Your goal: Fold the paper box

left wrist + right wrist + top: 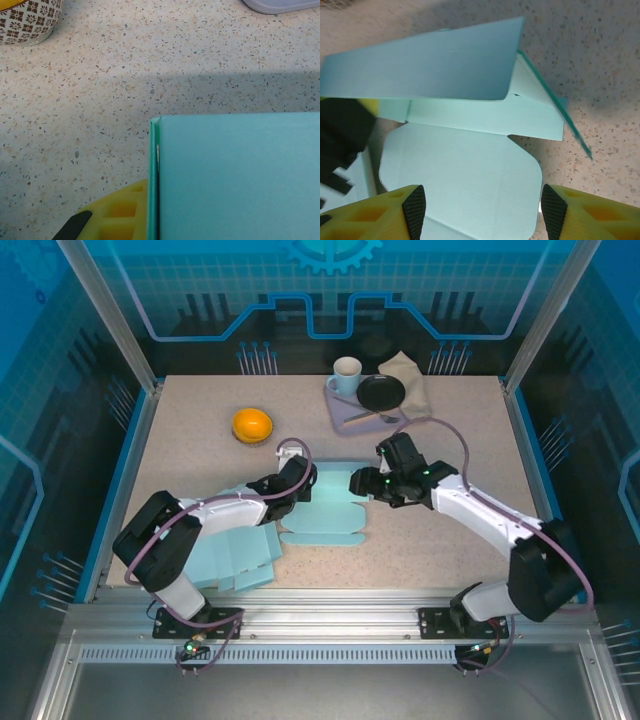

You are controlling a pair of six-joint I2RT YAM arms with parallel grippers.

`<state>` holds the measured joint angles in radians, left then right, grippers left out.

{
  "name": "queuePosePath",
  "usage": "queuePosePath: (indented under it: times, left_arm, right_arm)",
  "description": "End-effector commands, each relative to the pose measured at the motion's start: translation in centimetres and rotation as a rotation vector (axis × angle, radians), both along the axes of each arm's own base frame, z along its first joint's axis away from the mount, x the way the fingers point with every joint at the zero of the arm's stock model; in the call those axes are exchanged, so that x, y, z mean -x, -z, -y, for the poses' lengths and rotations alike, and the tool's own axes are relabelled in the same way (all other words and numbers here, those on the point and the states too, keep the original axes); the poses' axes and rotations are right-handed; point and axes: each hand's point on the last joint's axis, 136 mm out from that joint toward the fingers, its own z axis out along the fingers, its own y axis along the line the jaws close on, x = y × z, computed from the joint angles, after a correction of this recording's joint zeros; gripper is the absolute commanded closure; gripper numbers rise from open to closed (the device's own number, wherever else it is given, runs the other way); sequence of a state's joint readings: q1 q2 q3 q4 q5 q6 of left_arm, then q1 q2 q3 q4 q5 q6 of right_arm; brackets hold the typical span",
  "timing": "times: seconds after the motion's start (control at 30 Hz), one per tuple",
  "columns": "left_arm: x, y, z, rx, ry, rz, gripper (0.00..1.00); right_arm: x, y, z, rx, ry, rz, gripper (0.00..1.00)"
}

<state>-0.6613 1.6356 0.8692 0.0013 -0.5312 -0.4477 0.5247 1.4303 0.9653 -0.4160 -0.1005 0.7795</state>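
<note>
The paper box is a light teal sheet lying partly flat at the table's middle, with one panel raised. My left gripper is shut on the box's left edge. In the left wrist view a yellow finger presses against the thin upright wall beside the broad teal panel; the other finger is hidden behind it. My right gripper stands open at the box's right side. Its fingertips straddle a rounded flap without touching it, below the raised panel.
A stack of flat teal sheets lies under the left arm. An orange bowl in a patterned bowl sits at back left. A white mug, a black dish and a lavender tray stand at the back.
</note>
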Motion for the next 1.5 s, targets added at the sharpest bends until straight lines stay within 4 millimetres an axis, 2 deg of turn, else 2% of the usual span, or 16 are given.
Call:
queuePosePath:
  times: [0.0, 0.17, 0.37, 0.5, 0.67, 0.87, 0.93, 1.13, 1.47]
  left_arm:
    - [-0.5, -0.9, 0.2, 0.022, -0.026, 0.016, 0.92]
    - [-0.2, -0.7, 0.1, 0.027, -0.019, 0.012, 0.92]
    - [0.0, -0.7, 0.3, 0.032, -0.003, 0.009, 0.92]
    - [0.0, -0.6, 0.4, 0.035, 0.008, 0.007, 0.92]
    - [-0.1, -0.7, 0.4, 0.033, 0.004, 0.010, 0.92]
    - [-0.2, -0.6, 0.2, 0.024, -0.011, 0.010, 0.92]
    - [-0.2, -0.6, 0.3, 0.025, -0.008, 0.010, 0.92]
    - [-0.3, -0.7, 0.4, 0.030, -0.004, 0.009, 0.92]
    - [-0.5, -0.5, 1.1, 0.056, 0.014, 0.002, 0.92]
  right_arm:
    - [-2.2, -1.2, -1.9, -0.116, 0.020, 0.055, 0.35]
    - [-4.4, -1.4, -1.6, -0.179, 0.053, 0.088, 0.35]
    - [-6.6, -1.4, 0.1, -0.151, 0.086, 0.103, 0.35]
    - [-7.7, -1.2, 0.8, -0.151, 0.084, 0.108, 0.43]
    - [-7.5, -1.1, 1.5, -0.053, 0.066, 0.115, 0.61]
    - [-6.3, 0.7, 4.5, 0.039, 0.160, 0.067, 0.61]
    - [-6.3, 1.0, 4.8, 0.046, 0.166, 0.062, 0.61]
    - [-6.5, 1.9, 4.0, 0.065, 0.104, 0.016, 0.63]
    - [-6.3, 2.2, -1.1, 0.021, -0.027, 0.006, 0.63]
